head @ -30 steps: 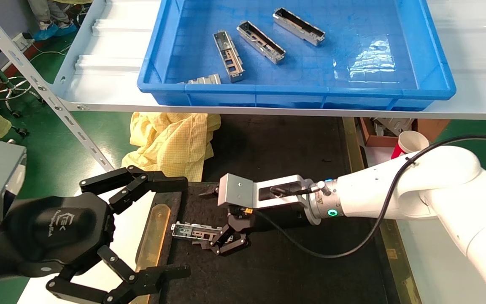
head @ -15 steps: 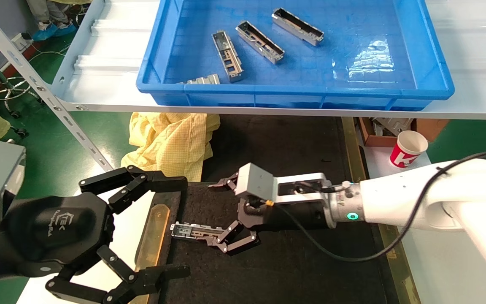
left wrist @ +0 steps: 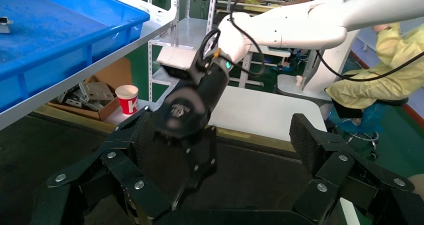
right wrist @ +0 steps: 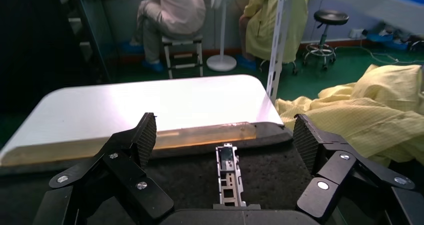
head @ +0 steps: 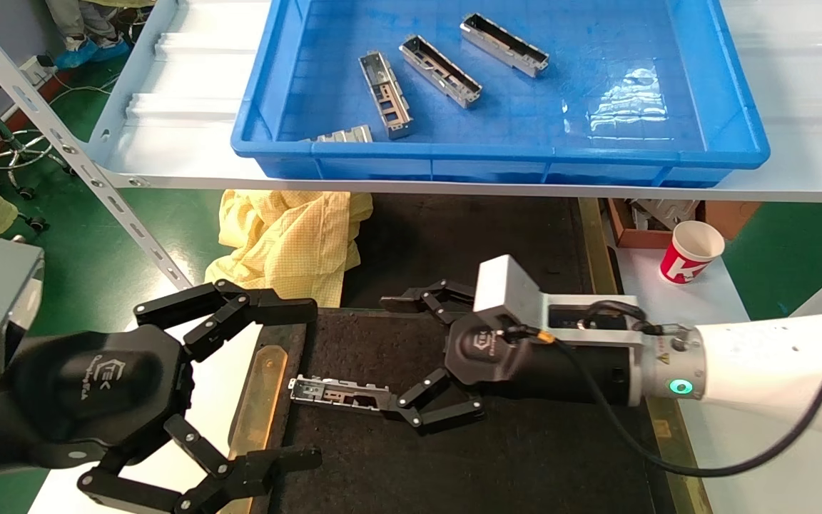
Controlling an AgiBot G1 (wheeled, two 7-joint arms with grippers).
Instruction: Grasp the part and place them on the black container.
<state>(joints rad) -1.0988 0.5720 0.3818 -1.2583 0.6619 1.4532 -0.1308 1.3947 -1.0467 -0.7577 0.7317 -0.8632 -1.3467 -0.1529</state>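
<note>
right gripper [head: 400, 353] is hovering low over the black container [head: 511, 464], jaws spread wide, gripping nothing. the part [head: 340, 393] is lying flat on the container between the jaws, one end by the lower jaw; silver channel, rectangular cutouts facing up. left gripper [head: 297, 382] is sitting beside the container's edge, jaws spread, empty.
</note>
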